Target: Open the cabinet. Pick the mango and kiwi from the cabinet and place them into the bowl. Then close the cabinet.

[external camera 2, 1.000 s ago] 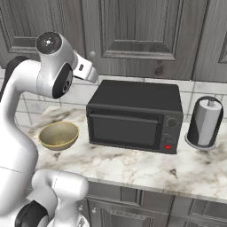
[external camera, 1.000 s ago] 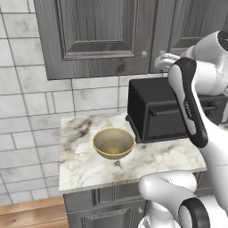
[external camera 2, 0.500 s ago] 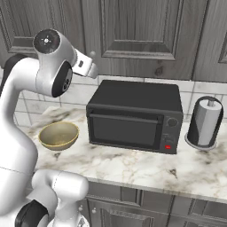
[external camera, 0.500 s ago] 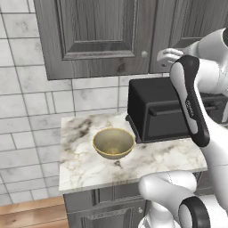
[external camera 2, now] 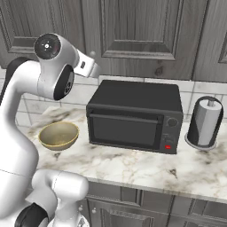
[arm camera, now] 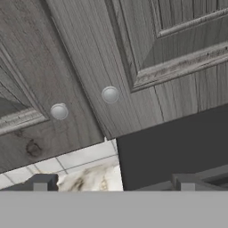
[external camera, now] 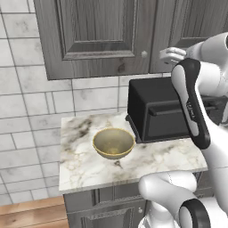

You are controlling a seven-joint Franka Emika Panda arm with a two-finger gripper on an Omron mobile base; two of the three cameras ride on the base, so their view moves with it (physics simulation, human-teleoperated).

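Note:
The dark grey wood-grain cabinet [external camera: 98, 35] hangs above the counter with both doors shut. Its two round knobs [arm camera: 109, 94] sit side by side in the hand view, just above my fingertips [arm camera: 42, 182]. My gripper [arm camera: 113, 182] is open and holds nothing. It hovers close in front of the doors, above the oven, where the gripper [external camera: 168, 54] sits right of a knob [external camera: 144, 54]. From the right base the gripper [external camera 2: 91, 66] shows left of the oven top. The tan-gold bowl [external camera: 113, 142] stands empty on the marble counter. Mango and kiwi are hidden behind the doors.
A black toaster oven [external camera 2: 135, 116] stands on the counter [external camera: 84, 169] right of the bowl [external camera 2: 58, 135], directly below the gripper. A paper towel roll on a holder [external camera 2: 205, 122] stands to the oven's right. White tiles [external camera: 26, 102] cover the wall at left.
The hand has shifted slightly upward in front of the shut doors. The jaws stay open, and the bowl and oven have not moved.

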